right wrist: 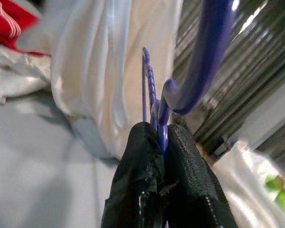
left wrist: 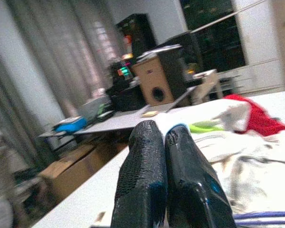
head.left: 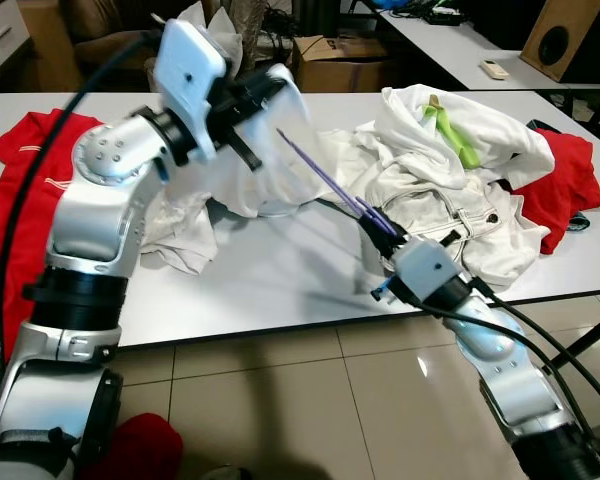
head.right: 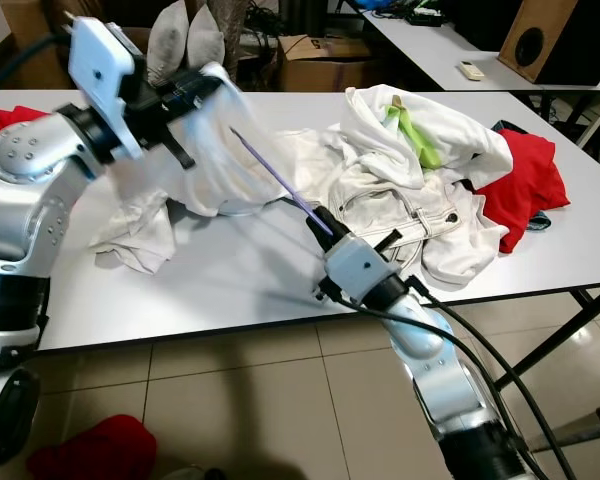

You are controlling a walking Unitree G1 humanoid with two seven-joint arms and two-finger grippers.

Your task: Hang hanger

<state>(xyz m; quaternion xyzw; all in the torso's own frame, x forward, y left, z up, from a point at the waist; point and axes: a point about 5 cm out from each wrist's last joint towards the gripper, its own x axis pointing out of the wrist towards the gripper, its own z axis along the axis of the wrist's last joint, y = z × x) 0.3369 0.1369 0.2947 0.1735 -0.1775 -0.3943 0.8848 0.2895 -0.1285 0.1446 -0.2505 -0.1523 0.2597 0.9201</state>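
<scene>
White table (head.left: 280,290) carrying clothes. Right gripper (head.left: 385,232) clenching purple hanger (head.left: 320,172) at near end; long axis running up-left into white shirt (head.left: 270,150). Left gripper (head.left: 242,100) pinching shirt, lifting above table, left of hanger.

White worktop (head.left: 280,290), long, bare toward its near edge just ahead of the right gripper's (head.left: 385,228) jaws. Heaped white garments (head.left: 450,190) directly beyond those jaws, with a green hanger (head.left: 450,130) on top. Red cloth (head.left: 565,180) past that heap, at the worktop's far right end. Crumpled white cloth (head.left: 185,235) below the left gripper's (head.right: 195,90) jaws; red garment (head.left: 30,170) left of it. Tiled floor (head.left: 310,400) beneath, red cloth (head.left: 140,445) on it.
</scene>
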